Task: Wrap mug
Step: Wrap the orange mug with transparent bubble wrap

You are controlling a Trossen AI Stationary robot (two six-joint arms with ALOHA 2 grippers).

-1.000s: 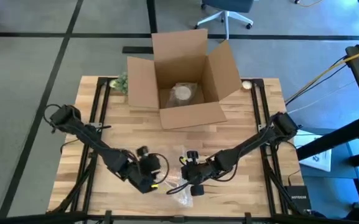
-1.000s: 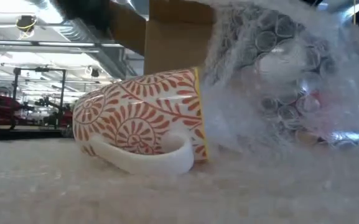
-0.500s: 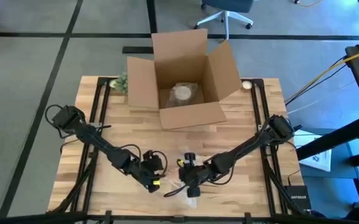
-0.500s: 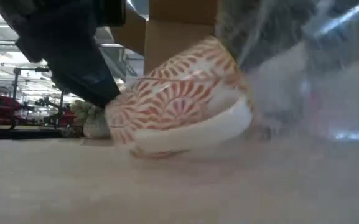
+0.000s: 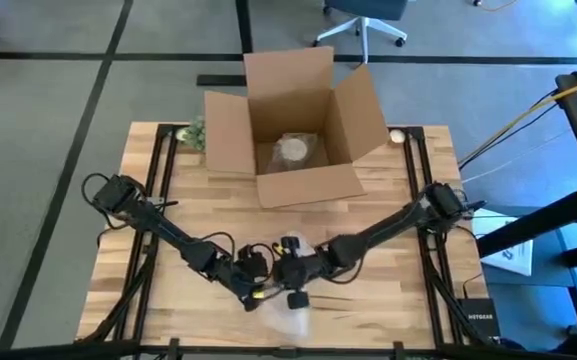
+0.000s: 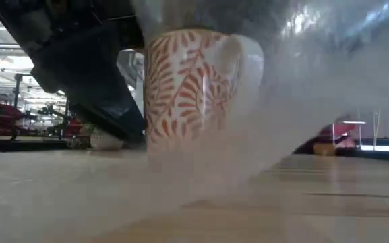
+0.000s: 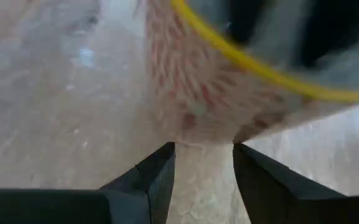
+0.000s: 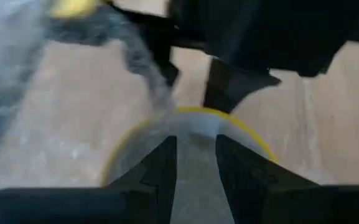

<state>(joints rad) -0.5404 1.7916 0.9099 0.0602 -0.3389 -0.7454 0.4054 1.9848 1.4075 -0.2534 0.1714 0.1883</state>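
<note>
On the bench point(image 5: 368, 215), the mug point(image 6: 194, 84) stands barely covered by bubble wrap point(image 6: 302, 81), wrapping mostly undone, with the left gripper point(image 7: 203, 167) narrowly parted and empty and the right gripper point(image 8: 196, 163) narrowly parted over the rim.

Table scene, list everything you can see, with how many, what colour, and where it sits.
mug: one, white with orange leaf pattern and yellow rim, standing upright at the table's front middle, between both arms
bubble wrap: one sheet, clear, under and in front of the mug
cardboard box: one, brown, open, at the table's back middle
wrapped item: one, pale, inside the box
table: one, light wood
left end effector: dark, beside the mug
right end effector: dark, at the mug
</note>
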